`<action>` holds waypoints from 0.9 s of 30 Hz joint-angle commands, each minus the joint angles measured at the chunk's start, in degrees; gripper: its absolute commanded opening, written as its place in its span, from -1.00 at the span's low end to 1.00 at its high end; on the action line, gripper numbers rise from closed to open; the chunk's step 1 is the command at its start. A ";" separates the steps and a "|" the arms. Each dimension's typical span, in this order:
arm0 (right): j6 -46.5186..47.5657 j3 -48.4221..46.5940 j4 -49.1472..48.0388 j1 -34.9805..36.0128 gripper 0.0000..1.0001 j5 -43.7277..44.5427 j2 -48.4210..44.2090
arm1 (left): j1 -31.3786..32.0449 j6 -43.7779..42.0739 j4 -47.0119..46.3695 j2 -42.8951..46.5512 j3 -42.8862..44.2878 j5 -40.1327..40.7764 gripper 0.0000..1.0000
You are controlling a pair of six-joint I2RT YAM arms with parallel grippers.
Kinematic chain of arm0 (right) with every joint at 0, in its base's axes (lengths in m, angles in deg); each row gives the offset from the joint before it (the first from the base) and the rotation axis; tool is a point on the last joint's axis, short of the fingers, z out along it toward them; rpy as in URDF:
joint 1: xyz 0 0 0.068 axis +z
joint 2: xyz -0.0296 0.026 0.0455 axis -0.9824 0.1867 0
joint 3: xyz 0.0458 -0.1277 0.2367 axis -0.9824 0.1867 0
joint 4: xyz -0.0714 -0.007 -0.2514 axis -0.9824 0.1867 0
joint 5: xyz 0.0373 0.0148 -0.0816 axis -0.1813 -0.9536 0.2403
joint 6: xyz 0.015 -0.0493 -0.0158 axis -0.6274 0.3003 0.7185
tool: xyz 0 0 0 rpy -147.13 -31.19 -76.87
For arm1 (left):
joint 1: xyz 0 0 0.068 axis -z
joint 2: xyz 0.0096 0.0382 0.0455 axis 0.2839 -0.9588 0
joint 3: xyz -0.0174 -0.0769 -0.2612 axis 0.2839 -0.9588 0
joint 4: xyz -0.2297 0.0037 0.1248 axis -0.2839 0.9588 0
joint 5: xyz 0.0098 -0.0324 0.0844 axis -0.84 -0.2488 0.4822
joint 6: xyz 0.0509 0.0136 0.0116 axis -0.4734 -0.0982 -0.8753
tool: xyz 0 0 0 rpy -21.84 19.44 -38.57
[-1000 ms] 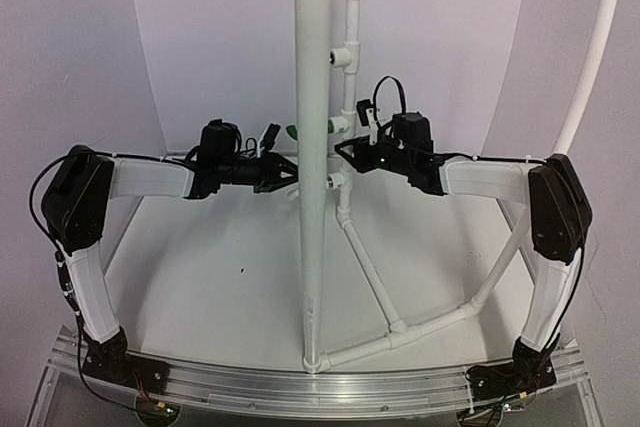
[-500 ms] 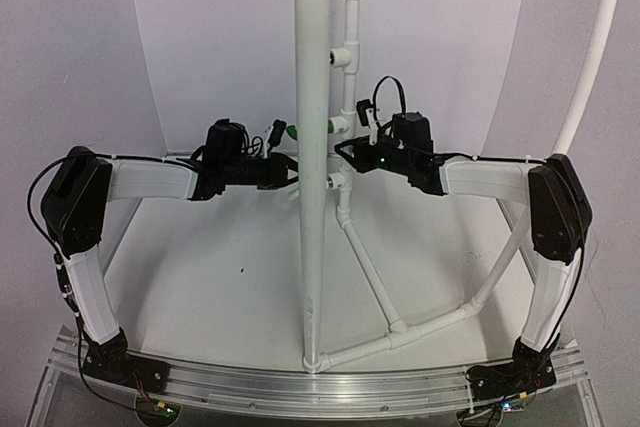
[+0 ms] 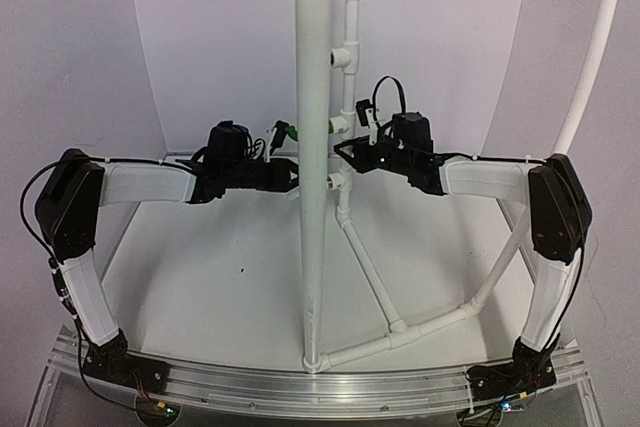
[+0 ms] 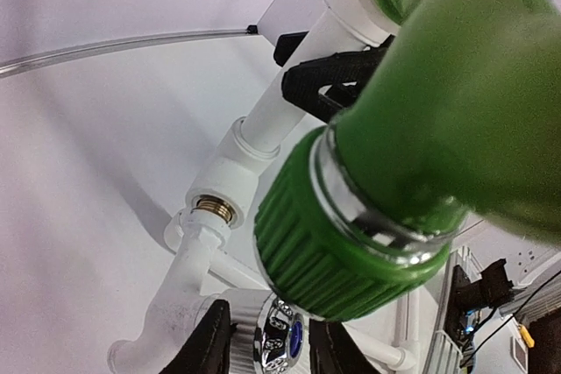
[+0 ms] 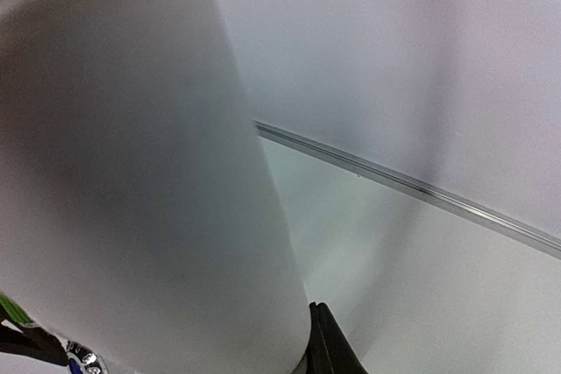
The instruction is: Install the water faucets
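**A:** Where is the green faucet?

**B:** The green faucet (image 3: 291, 132) is up off the surface (image 3: 220, 267), just left of the thick pipe (image 3: 311, 197) that rises from the middle of the near edge. In the left wrist view its green end sits in a white socket at the top of the frame. Its ribbed green collar with a chrome band faces the camera.

**A:** And the left gripper?

**B:** The left gripper (image 3: 290, 173) reaches in from the left, right at the faucet. Its two fingers (image 4: 210, 348) stand on either side of a chrome cap (image 4: 276, 339) with a blue dot, just under the collar in that view. The jaws are partway apart. One finger looks to be touching the cap. I cannot tell about the other, so I cannot say it has a grip.

**A:** The right one?

**B:** The right gripper (image 3: 342, 151) comes in from the right, on the other side of the thick pipe. In the left wrist view its black fingers (image 4: 329, 85) sit on both sides of the thin pipe (image 3: 352, 22), just below the faucet's socket. They are closed on it as far as I can see. Its own camera shows mostly a blurred white pipe with one fingertip against it.

**A:** Anything else close by?

**B:** A white faucet's brass-threaded end sits in a tee outlet (image 4: 215, 208) lower on the same thin pipe, near the left fingers but apart from them.
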 commanded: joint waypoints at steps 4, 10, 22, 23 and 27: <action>-9.20 -2.59 -0.88 2.46 -1.00 -8.59 0.91 | 5.32 7.39 3.83 7.22 -5.60 0.68 0.29; -9.16 -2.55 -0.88 2.46 -1.00 -8.73 0.68 | 0.36 27.36 -3.31 14.06 -15.60 2.48 0.90; -8.74 -2.31 -0.62 2.49 -1.00 -9.36 0.83 | -7.53 65.23 -8.25 15.19 -23.34 3.76 0.99; -8.62 -2.36 -0.62 2.47 -1.00 -9.32 0.83 | -7.70 69.32 -13.19 13.56 -24.18 2.97 0.99; -8.21 -2.12 -0.62 2.47 -1.00 -9.26 0.66 | -7.14 86.66 -33.73 6.55 -26.56 2.77 0.99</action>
